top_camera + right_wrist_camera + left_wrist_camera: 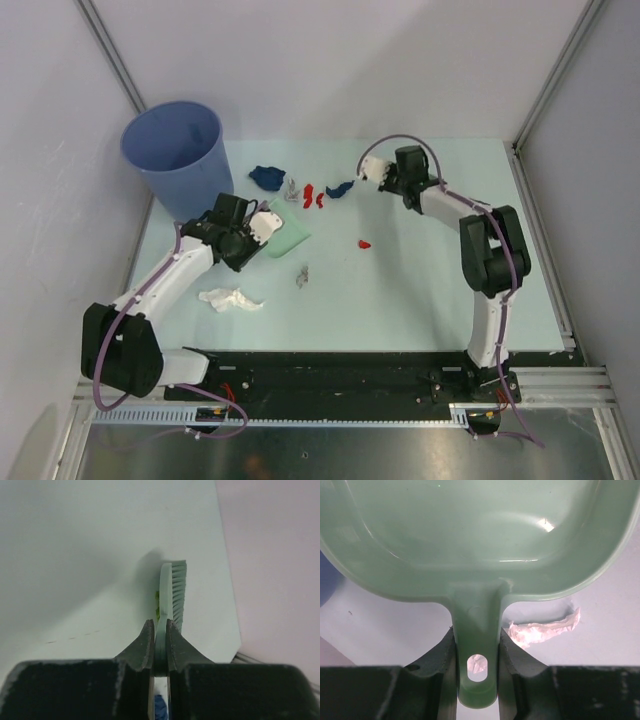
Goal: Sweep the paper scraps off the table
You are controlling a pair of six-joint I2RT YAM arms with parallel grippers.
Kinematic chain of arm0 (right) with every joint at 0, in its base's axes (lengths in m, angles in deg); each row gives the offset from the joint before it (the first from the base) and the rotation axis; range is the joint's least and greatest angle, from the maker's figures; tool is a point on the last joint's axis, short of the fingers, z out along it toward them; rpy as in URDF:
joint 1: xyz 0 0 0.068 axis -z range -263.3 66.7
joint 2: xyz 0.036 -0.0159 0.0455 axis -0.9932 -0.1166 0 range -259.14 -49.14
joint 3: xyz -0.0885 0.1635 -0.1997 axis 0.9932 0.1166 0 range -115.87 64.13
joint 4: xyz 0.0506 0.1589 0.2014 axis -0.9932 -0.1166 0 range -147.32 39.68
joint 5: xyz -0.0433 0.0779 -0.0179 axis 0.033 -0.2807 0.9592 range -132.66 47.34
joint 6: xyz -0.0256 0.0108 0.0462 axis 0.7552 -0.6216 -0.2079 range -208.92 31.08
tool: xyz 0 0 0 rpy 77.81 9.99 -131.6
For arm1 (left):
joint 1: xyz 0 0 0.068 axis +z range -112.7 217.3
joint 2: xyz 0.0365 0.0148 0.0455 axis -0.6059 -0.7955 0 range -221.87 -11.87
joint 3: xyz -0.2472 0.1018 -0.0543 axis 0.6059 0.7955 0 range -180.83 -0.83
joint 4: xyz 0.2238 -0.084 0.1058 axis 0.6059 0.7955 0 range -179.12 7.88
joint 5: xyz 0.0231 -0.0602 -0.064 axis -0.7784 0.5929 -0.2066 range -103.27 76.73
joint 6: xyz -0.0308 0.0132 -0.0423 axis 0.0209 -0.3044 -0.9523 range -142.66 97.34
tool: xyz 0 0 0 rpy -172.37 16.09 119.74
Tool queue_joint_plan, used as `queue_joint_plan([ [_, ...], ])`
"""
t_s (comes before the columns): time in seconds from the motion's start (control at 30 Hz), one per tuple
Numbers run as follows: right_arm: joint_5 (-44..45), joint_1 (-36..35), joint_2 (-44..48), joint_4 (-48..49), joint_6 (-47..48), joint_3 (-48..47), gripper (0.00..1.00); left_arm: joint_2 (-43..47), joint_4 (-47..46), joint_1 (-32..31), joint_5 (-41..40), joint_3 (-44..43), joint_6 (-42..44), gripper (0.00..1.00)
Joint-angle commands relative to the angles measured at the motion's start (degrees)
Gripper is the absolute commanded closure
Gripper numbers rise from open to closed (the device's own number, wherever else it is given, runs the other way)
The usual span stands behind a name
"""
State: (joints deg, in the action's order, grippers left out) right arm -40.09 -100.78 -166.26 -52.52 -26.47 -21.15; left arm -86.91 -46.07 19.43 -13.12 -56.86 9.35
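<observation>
A white scrap (232,299) lies near left on the desk (430,290), with a grey scrap (301,275) and a red scrap (364,243) further in. The left tool (258,226) pinches the empty pan (290,232) by its handle. Beyond, the right tool (378,172), pressed tight on the brush (175,590), is beside the far cluster of blue and red scraps (312,194). Sweeping seems barely begun. Next, the brush should drag the green scrap to the pan. The right side is open, but the bucket (180,155) crowds the far-left corner.
</observation>
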Motion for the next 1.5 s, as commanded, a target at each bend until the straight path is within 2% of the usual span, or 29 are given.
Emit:
queue_joint_plan([
  [0.0, -3.62, -5.01, 11.81, -5.35, -6.54, 7.3, 1.0, 1.39, -0.07, 0.03, 0.03, -0.39, 1.48, 1.0],
  [0.17, 1.91, -12.83, 19.37, -19.47, -19.55, 12.93, 1.0, 2.18, -0.07, 0.03, 0.47, -0.66, 2.35, 1.0],
  [0.3, 4.45, -17.23, 28.49, -24.78, -25.62, 17.42, 1.0, 3.24, 0.37, -0.06, 1.87, -0.04, 3.23, 1.0],
  [0.5, 9.2, -17.24, 42.2, -22.33, -34.23, 17.34, 1.0, 2.8, 1.16, -2.08, 2.06, -0.74, 3.67, 1.0],
  [0.67, 11.14, -12.95, 49.44, -18.11, -40.65, 17.34, 1.0, 2.01, 2.13, -5.67, 1.79, -1.62, 3.32, 1.0],
  [0.87, 13.78, -3.02, 49.71, -16.7, -48.56, 16.99, 1.0, 0.43, 3.88, -11.04, 2.22, -3.64, 2.36, 1.0],
  [1.2, 13.61, -0.9, 49.8, -32.07, -65.7, 15.23, 1.0, 1.3, 11.17, -15.79, 5.3, -3.03, -1.07, 1.0],
  [1.33, 10.8, -0.72, 49.71, -36.47, -66.85, 15.23, 1.0, 1.22, 12.59, -17.02, 7.5, -3.56, -1.6, 1.0],
  [1.47, 4.14, 0.68, 48.31, -34.37, -65.89, 15.23, 1.0, -1.5, 12.5, -18.6, 8.56, -6.98, -0.9, 1.0],
])
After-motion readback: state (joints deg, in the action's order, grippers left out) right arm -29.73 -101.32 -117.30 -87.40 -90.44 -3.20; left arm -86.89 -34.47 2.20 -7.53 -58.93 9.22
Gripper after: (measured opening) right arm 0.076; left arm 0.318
